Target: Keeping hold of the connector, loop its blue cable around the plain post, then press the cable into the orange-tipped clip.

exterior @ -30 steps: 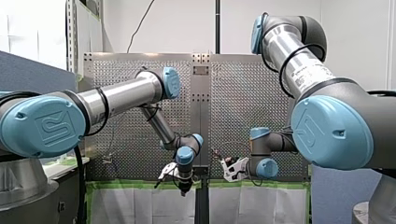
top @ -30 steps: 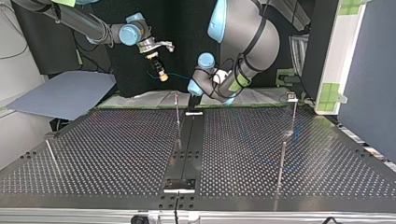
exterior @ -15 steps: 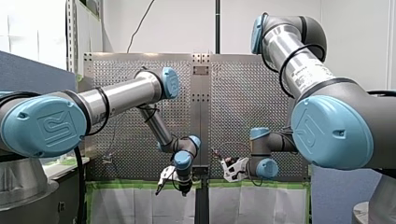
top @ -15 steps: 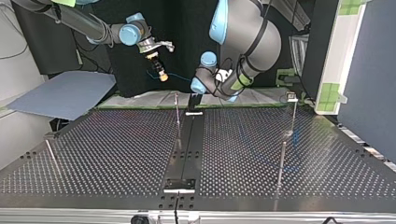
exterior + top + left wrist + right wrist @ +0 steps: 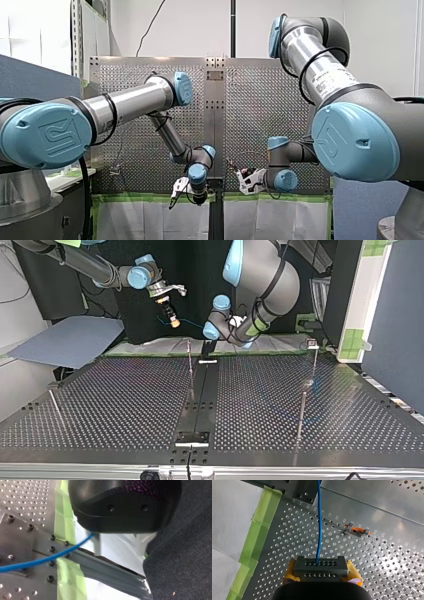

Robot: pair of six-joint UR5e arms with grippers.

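The perforated table point(image 5: 387, 562) fills the right wrist view. My left gripper point(image 5: 208, 347) hangs at the table's far edge in the top view; I cannot tell how its fingers stand. My right gripper point(image 5: 320, 573) clamps its yellow pads point(image 5: 352, 572) on the black connector point(image 5: 320, 566). The blue cable point(image 5: 319, 525) runs ahead from it, apart from the orange-tipped clip point(image 5: 356, 530).

Right hand point(image 5: 322, 573) clamped on connector point(image 5: 321, 566), left hand point(image 5: 207, 349) pointing downward.

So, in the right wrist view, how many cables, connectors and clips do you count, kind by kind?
thin blue cable: 1
black rectangular connector: 1
orange-tipped metal clip: 1
Total: 3
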